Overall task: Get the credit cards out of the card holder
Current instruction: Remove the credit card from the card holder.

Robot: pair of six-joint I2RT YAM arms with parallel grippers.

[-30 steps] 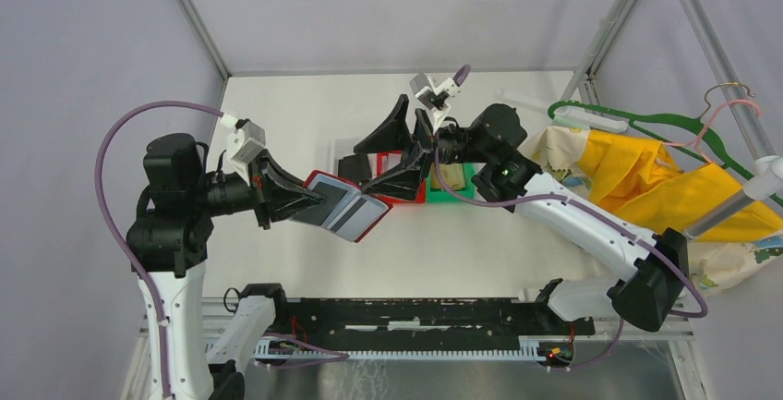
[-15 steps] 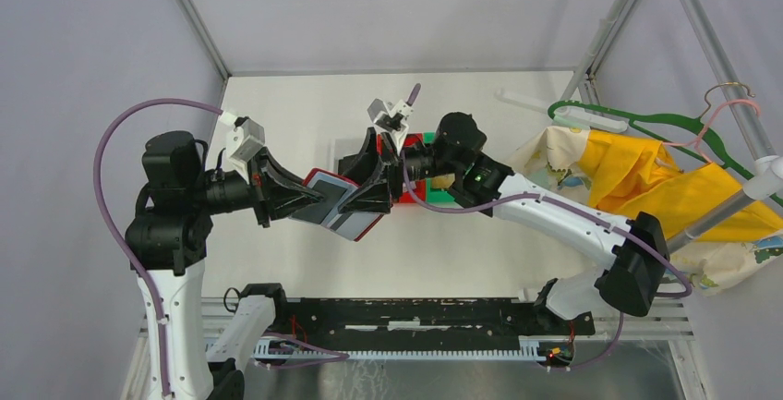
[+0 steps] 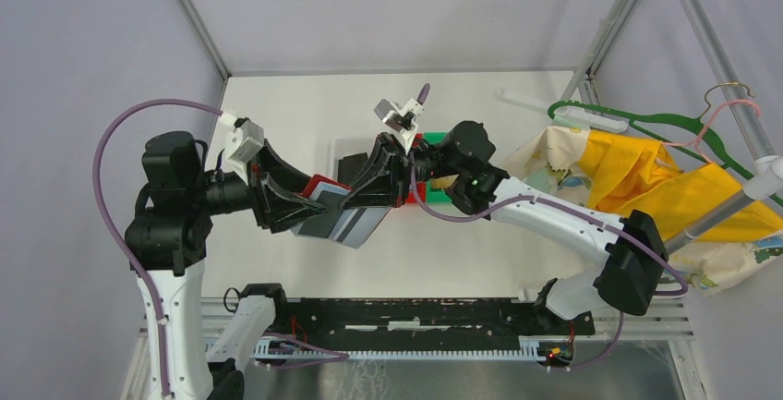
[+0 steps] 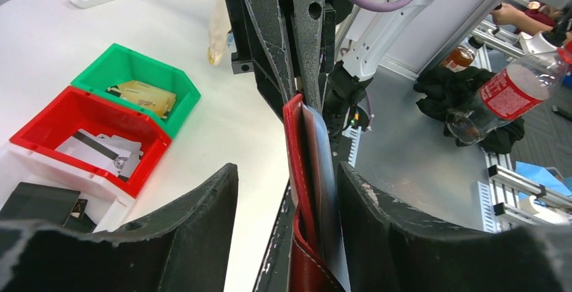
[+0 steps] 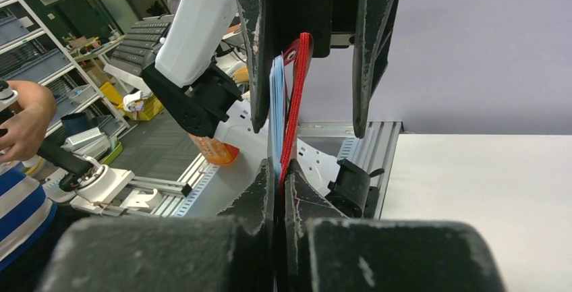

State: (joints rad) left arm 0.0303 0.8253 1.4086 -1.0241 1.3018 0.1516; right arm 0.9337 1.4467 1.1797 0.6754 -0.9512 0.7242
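Observation:
The red card holder (image 3: 337,217) with pale blue-grey inner leaves hangs in the air between both arms. My right gripper (image 3: 380,189) is shut on its right edge; in the right wrist view its fingertips (image 5: 280,174) pinch the red cover and blue leaves (image 5: 289,103). My left gripper (image 3: 297,206) is open around the holder's other end. In the left wrist view the holder (image 4: 297,150) leans against the right finger (image 4: 398,224), and a gap separates it from the left finger (image 4: 182,224). Gold-tan credit cards (image 4: 145,96) lie in the green bin (image 4: 108,69). No card shows in the holder.
A red bin (image 4: 145,145) beside the green one holds pale cards with a dark stripe (image 4: 94,149). A white tray holds black wallets (image 4: 40,204). A green hanger (image 3: 637,123) and yellow cloth (image 3: 646,178) lie at the right. A plastic bottle (image 4: 502,96) lies beyond the table's near edge.
My right gripper came in from the right and shut on the holder's edge. My left gripper, shut on the holder before, has opened. The holder has tilted flatter and shifted slightly.

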